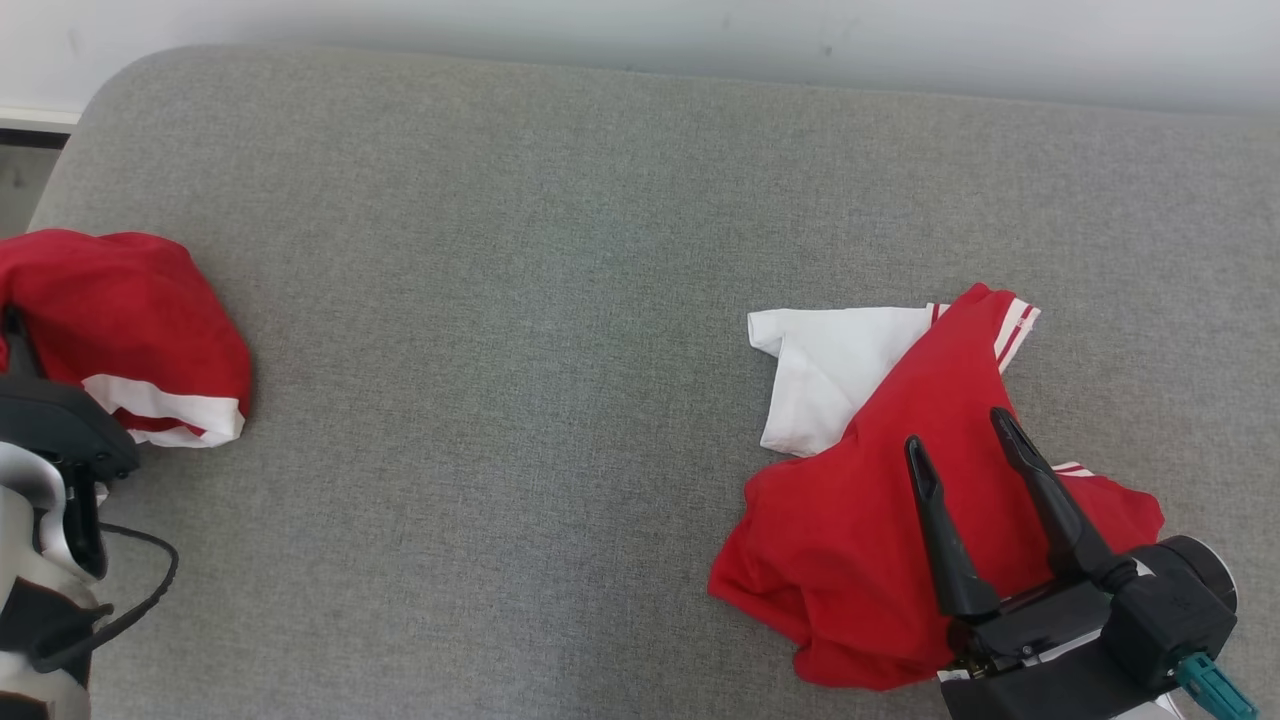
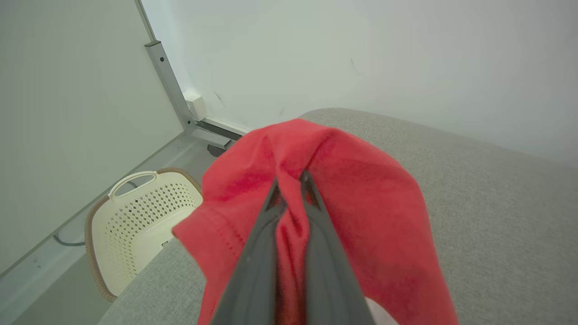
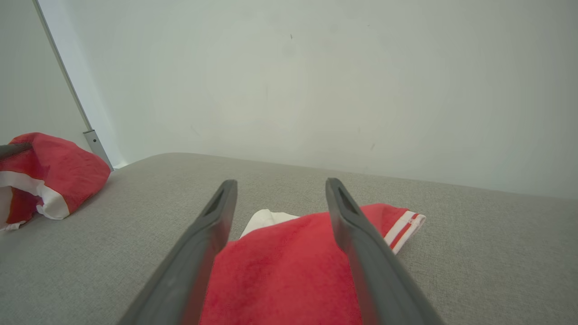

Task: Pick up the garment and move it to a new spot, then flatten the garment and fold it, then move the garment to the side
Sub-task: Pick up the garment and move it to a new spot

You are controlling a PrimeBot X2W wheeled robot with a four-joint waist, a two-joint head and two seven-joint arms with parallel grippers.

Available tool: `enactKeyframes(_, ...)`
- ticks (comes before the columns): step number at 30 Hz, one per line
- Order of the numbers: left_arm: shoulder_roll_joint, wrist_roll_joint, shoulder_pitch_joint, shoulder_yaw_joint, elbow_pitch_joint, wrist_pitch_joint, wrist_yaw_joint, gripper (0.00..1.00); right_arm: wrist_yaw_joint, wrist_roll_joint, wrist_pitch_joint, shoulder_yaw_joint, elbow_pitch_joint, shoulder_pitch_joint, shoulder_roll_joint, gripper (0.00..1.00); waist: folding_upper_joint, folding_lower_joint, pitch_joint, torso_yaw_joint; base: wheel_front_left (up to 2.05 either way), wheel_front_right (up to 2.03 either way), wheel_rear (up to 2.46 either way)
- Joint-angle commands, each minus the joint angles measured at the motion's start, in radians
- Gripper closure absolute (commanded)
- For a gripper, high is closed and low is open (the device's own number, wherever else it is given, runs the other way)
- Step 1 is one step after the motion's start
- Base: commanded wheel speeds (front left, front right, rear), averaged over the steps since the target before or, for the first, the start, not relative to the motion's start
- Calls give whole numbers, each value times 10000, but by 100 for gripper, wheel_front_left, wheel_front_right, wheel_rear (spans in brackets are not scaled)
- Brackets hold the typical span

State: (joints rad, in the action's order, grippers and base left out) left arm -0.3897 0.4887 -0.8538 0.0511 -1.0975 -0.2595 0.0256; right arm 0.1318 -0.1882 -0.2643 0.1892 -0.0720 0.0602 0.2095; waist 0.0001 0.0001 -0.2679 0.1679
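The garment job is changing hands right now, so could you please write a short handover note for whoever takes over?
Left claw: shut on the red garment with a white band, which is bunched at the left edge of the grey surface.
Right claw: open and holding nothing, poised over the red-and-white garment, which lies crumpled at the right.
Done: the left garment is gripped. Whether it has reached its new spot cannot be told.
Left: flattening, folding and moving to the side. Neither garment is flat or folded.
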Motion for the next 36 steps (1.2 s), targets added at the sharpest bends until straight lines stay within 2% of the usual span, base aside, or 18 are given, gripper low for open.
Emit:
enactKeyframes(1, 32, -68, -95, -85, -29, -65, 8, 100, -22, 61, -11, 27, -6, 66, 63, 0, -1, -1, -44, -6, 0, 0, 0)
enactKeyframes(2, 21, -140, -85, -83, -25, -66, -30, 100, -22, 43, -11, 33, 6, 64, 59, 0, -1, -1, -36, -6, 0, 0, 0)
enactKeyframes(3, 13, -185, -49, -95, 14, -66, -62, 56, -22, 43, -13, 45, 25, 62, 41, 0, -1, -1, -5, -11, 0, 0, 0)
enactKeyframes(4, 13, -185, -49, -95, 14, -66, -62, 56, -22, 43, -13, 45, 25, 62, 41, 0, -1, -1, -5, -11, 0, 0, 0)
enactKeyframes(5, -11, -244, -7, -128, 71, -67, -99, 0, -22, 43, -11, 59, 45, 61, 10, 0, -1, -1, 39, -26, 0, 0, 0)
enactKeyframes(9, -37, -405, 251, -361, 788, -67, -97, 0, -22, -20, -11, 46, 120, 110, -118, 0, -1, -1, 315, -98, 0, 0, 0)
enactKeyframes(16, 119, -637, 1229, -865, 2889, -65, 240, 0, -22, -118, -11, 70, 324, 222, -336, 0, -1, -1, 1153, -440, 0, 0, 0)
enactKeyframes(25, 822, -1355, 4317, -982, 7182, -49, 801, 0, -22, -80, -11, 31, 612, 421, -676, 0, -1, -1, 2240, -1525, 0, 0, 0)
enactKeyframes(30, 1258, -1784, 6011, -738, 9080, -48, 926, 0, -22, -63, -12, -33, 716, 198, -820, 0, -1, -1, 2538, -2065, 0, 0, 0)
enactKeyframes(36, 1965, -2508, 7700, -726, 10602, -50, 790, 0, -22, -242, -11, -138, 996, 56, -902, 0, -1, -1, 2697, -2779, 0, 0, 0)
